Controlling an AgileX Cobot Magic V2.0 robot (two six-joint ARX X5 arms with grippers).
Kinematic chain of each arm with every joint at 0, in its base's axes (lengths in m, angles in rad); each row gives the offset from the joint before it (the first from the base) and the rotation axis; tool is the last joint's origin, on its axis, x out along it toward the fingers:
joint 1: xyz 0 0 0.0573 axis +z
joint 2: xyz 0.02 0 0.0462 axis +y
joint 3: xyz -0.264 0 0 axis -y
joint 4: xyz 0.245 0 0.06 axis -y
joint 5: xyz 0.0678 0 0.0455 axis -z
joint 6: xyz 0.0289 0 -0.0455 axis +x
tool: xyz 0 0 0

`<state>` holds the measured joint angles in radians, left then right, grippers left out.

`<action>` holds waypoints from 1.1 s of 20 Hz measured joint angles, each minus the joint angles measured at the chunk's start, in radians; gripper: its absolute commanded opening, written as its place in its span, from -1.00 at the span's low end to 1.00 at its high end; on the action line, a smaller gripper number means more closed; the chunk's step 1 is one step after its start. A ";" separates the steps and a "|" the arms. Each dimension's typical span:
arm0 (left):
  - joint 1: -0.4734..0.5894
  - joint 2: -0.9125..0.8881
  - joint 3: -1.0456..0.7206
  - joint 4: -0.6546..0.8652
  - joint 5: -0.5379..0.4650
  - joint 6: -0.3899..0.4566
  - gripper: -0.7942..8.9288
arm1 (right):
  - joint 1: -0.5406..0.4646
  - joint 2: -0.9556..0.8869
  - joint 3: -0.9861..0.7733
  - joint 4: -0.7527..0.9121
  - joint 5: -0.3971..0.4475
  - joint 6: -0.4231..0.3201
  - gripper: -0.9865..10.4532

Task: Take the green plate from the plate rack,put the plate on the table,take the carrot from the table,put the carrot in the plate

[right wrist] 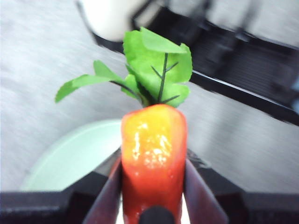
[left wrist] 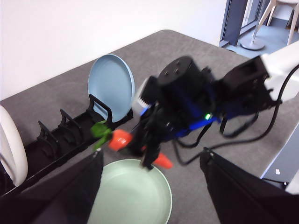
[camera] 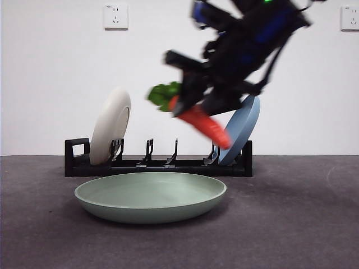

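Green plate (camera: 150,197): it lies flat on the table (camera: 303,224) nearest you, right way up, just in front of the rack. Its shallow bowl is bare, so you have a wide target.
Carrot (camera: 206,124): it hangs in the air above the plate's far right side, tilted, thin tip down and leaves (camera: 164,95) up. It looks like a light, stiff toy with a glossy skin, so expect it to be a bit slippery.
Right gripper (right wrist: 153,186): its two jaws are clamped on the thick part of the carrot, one on each side, just under the leaves. That is the sound place to hold it; the leaves look soft and would give you no purchase.
Handling: being tapered and round, it will likely roll if you let go from high up. You would do well to lower it close to the plate's middle first; the raised rim should then stop it.
Left gripper (left wrist: 149,196): it waits well back above the plate's near side, jaws spread wide, holding nothing.
Rack (camera: 157,162): behind the plate, with a white plate (camera: 110,126) at one end and a blue plate (camera: 242,130) at the other.
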<state>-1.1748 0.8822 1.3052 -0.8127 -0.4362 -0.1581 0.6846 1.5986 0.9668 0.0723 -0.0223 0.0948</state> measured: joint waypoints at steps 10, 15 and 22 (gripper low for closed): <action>0.000 0.000 0.000 -0.036 0.002 0.000 -0.11 | 0.094 0.261 0.000 0.135 0.026 0.047 -0.86; 0.000 0.000 0.000 -0.039 0.002 0.000 -0.11 | 0.094 0.261 0.003 0.119 0.023 0.048 0.01; 0.000 0.000 0.000 -0.069 0.002 -0.016 -0.11 | 0.094 0.264 0.006 0.074 0.023 0.048 0.01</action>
<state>-1.1748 0.8822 1.3052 -0.8814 -0.4343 -0.1738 0.7788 1.8622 0.9733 0.1459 0.0006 0.1429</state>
